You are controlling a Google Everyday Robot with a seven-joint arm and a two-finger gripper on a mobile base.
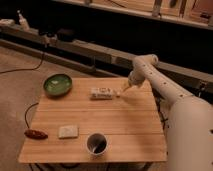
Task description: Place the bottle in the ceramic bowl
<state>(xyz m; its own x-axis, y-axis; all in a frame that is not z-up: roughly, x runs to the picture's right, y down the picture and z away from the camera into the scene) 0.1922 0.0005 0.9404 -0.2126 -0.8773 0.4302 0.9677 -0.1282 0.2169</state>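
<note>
The bottle (102, 93) is a small whitish oblong with a printed label. It lies on its side near the far edge of the wooden table (125, 122), cap end pointing right. The green ceramic bowl (57, 84) sits at the table's far left corner and holds nothing that I can see. My gripper (124, 89) hangs at the end of the white arm, just right of the bottle's cap end, a little way above the table top. A small gap seems to lie between them.
A white cup (96, 144) with a dark inside stands near the front edge. A pale square pad (68, 131) lies at front left. A reddish-brown object (36, 134) rests at the left edge. My white arm (165, 90) crosses the right side. Dark shelving runs behind.
</note>
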